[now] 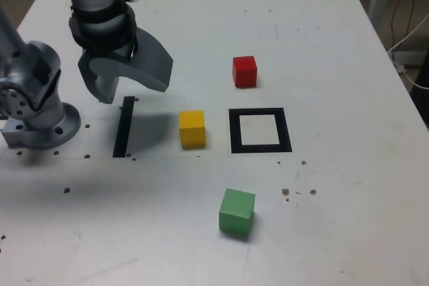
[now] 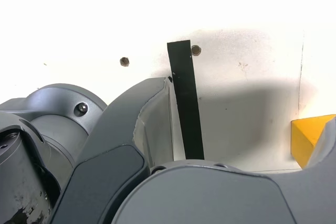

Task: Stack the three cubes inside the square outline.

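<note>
Hovering over the strip (image 1: 124,126), the gripper (image 1: 127,82) has its fingers spread, empty.
Around the outline (image 1: 260,130): red cube (image 1: 244,71) at 11 o'clock, yellow (image 1: 192,128) at 9, green (image 1: 236,211) at 7.

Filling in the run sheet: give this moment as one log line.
tool open, empty, above black strip | yellow cube, red cube, green cube outside square outline | nothing stacked

Even, bright light; table (image 1: 335,45) glares white at 12 o'clock in the wrist view; soft shadow under the gripper (image 1: 131,85).
</note>
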